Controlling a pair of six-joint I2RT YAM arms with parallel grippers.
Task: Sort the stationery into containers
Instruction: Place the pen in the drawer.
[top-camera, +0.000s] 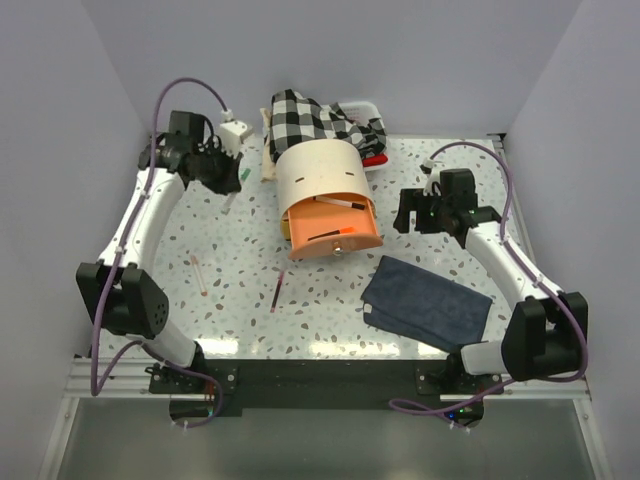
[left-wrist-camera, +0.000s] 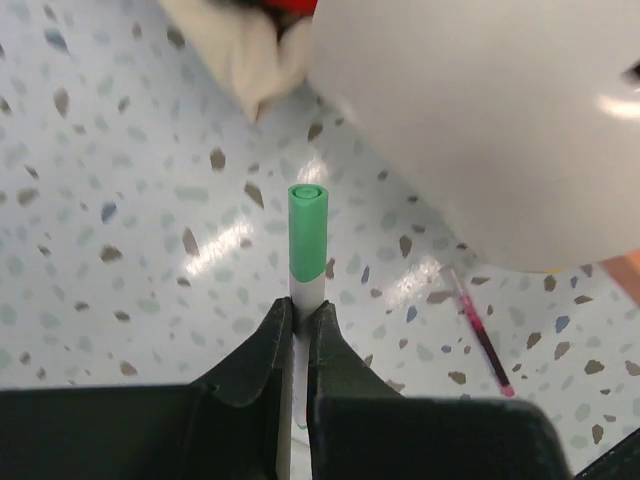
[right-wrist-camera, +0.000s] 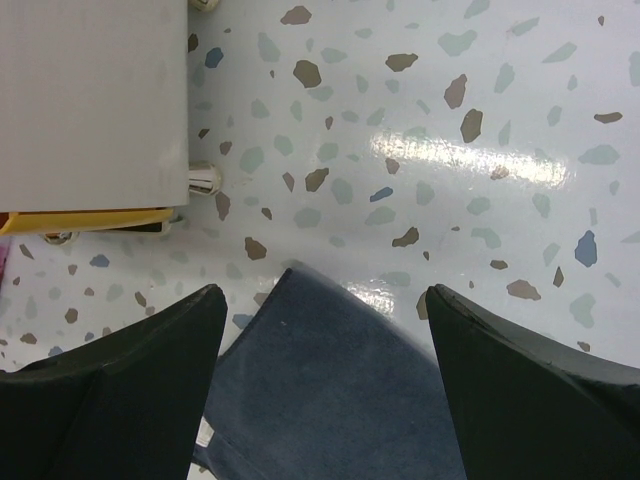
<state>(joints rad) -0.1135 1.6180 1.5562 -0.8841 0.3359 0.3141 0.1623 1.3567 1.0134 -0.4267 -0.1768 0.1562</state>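
Pincer of left arm grips green-capped pen

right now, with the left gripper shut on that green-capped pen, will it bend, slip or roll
The green-capped pen looks stiff: it juts straight out of the left gripper without sagging. Its smooth round barrel may twist or slip between the narrow fingers. Released on the glossy table, it would probably roll.

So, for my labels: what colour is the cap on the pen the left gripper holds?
Green cap, clearest in the left wrist view.
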